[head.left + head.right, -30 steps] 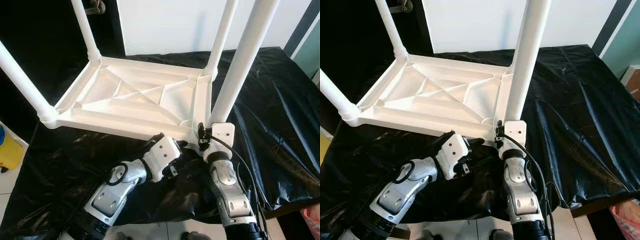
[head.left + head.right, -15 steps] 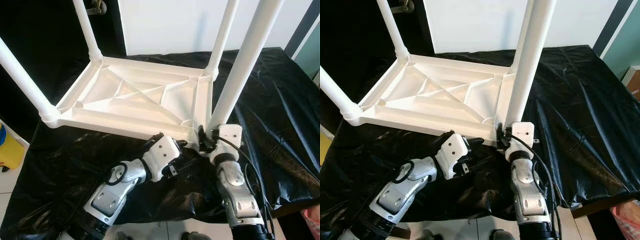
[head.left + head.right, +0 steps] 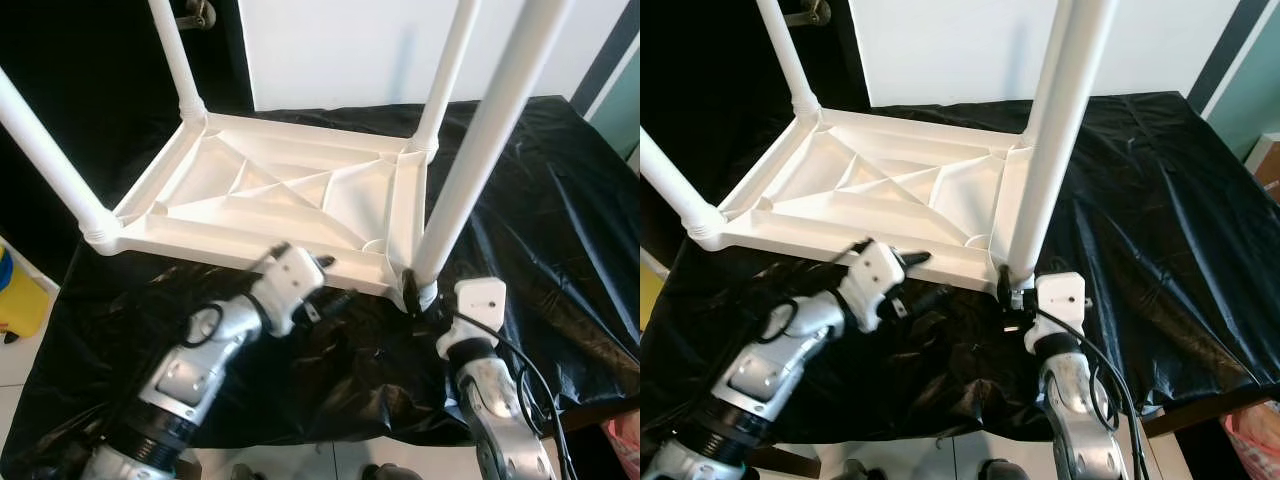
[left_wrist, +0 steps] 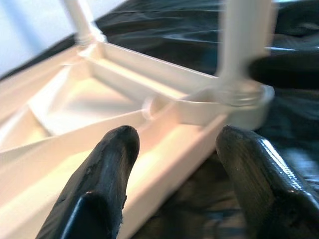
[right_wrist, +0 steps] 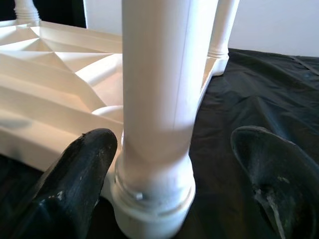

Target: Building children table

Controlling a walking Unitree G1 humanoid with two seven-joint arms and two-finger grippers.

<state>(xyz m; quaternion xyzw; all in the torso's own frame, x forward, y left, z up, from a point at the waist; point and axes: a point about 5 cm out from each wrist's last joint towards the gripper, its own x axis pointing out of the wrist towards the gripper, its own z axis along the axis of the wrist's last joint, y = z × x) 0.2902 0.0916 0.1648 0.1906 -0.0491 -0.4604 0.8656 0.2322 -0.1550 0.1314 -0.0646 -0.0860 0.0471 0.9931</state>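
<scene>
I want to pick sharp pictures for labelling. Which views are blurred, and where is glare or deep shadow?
Left wrist view: soft; the near leg and the frame are smeared. Right wrist view: the leg is crisp, the fingers are out of focus. Left eye view: the left gripper is slightly motion-blurred, the cloth shows sheen, the top left corner is almost black. Right eye view: much the same.

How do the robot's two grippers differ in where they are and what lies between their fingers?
The left gripper is at the upturned tabletop's near rim, fingers either side of that edge. The right gripper is at the corner, fingers flanking the nearest leg's base without touching. Both are open and hold nothing.
</scene>
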